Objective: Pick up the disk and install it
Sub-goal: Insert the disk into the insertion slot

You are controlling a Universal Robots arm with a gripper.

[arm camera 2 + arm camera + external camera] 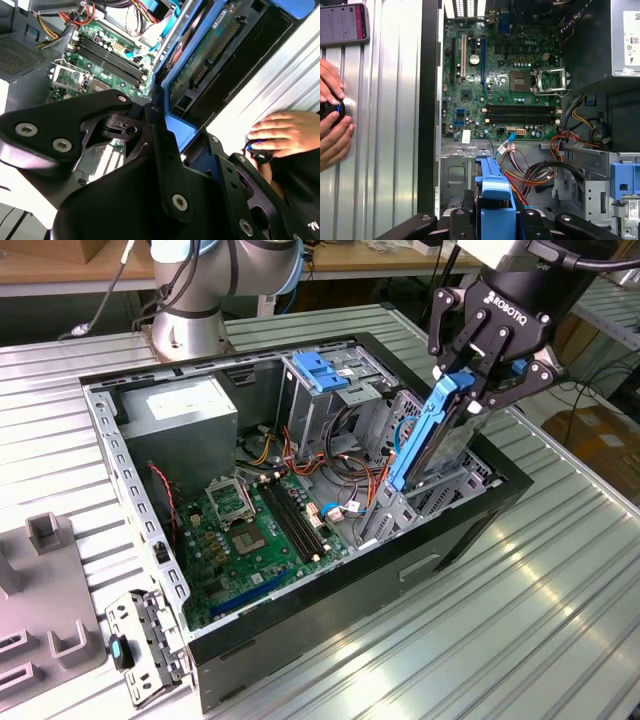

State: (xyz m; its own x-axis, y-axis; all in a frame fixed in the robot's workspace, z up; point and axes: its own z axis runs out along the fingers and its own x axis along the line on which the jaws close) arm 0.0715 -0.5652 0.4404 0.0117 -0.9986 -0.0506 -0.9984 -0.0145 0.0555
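Gripper [468,388] clamped on the disk [432,430]; disk tilted, lower end inside open computer case [330,615], on the exterior view's right of the motherboard [250,530].

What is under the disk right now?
The disk, held by the tool, stands tilted over a metal bay beside cables. Its lower end hides the bay's floor.

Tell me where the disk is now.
The disk is on the exterior view's right, held tilted in the gripper. Its lower end reaches into the open case, right of the motherboard.
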